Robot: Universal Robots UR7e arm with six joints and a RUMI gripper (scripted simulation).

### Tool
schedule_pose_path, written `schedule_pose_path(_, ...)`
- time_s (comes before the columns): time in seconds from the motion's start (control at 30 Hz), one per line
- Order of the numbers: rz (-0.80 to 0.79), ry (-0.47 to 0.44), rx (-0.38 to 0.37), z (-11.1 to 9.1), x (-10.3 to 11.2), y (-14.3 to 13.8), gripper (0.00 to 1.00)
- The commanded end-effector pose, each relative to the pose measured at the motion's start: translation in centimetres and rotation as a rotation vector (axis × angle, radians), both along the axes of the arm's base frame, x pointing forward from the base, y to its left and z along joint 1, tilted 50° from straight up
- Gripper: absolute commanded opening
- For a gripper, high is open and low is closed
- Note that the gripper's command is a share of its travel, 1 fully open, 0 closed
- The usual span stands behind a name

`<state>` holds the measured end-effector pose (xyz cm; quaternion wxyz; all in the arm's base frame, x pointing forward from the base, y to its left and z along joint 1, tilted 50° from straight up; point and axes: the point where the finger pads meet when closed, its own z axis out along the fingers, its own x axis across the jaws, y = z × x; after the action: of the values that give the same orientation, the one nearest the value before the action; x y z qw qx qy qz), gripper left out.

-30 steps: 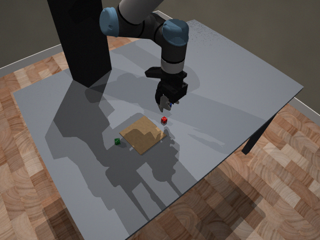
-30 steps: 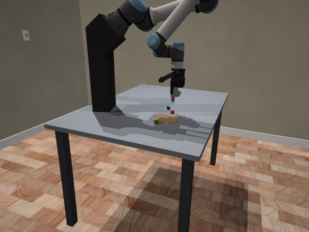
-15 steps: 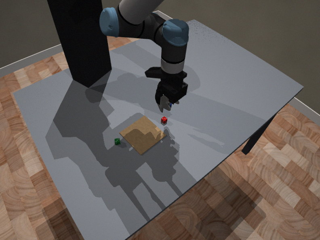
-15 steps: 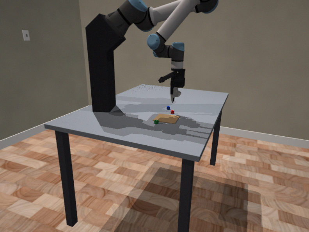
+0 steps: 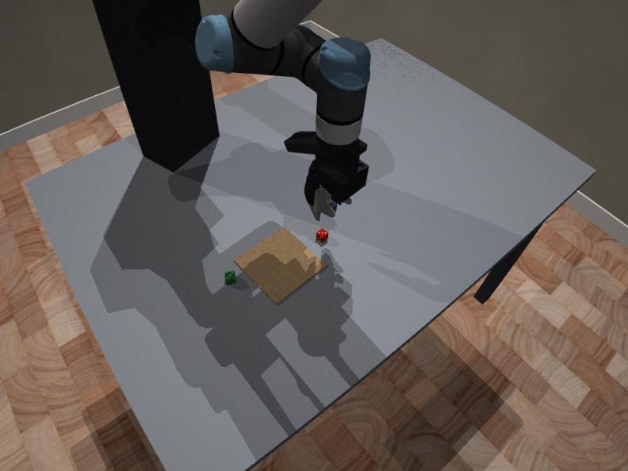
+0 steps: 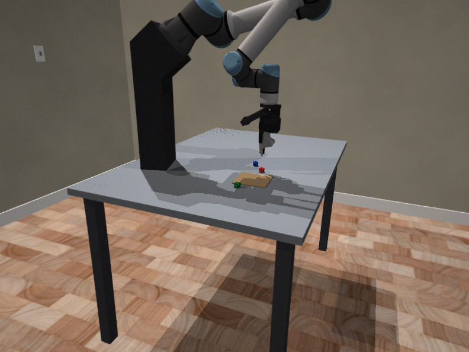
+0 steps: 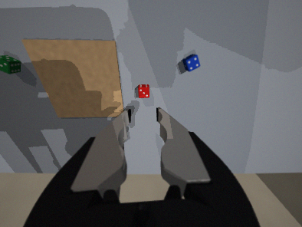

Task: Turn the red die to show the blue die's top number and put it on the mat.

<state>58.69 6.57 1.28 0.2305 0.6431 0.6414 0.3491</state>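
The red die [image 5: 321, 235] [image 6: 262, 170] [image 7: 143, 91] sits flat on the grey table, just off the mat's corner and not on it. The tan mat [image 5: 278, 263] [image 6: 253, 179] [image 7: 77, 77] is bare. The blue die [image 6: 255, 163] [image 7: 191, 62] lies a little beyond the red one; in the top view the fingers nearly hide it. In the wrist view the blue die's top shows four pips and the red die's shows three. My gripper [image 5: 320, 212] [image 6: 262, 153] [image 7: 143, 109] hangs above the table just short of the red die, fingers narrowed to a small gap with nothing between them.
A green die [image 5: 229, 277] [image 6: 237, 185] [image 7: 9, 64] sits on the table beside the mat's opposite edge. The arm's black base column [image 5: 157, 75] stands at the back of the table [image 5: 456, 151].
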Motion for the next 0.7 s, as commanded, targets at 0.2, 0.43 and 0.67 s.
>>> schedule_pose_path(0.2, 0.001, -0.003, -0.001, -0.2, 0.5, 0.1, 0.21)
schedule_pose_path(0.43, 0.001, -0.003, -0.001, -0.7, 1.0, 0.2, 0.21)
schedule_pose_path(0.67, 0.001, -0.003, -0.001, -1.1, 1.5, 0.3, 0.21)
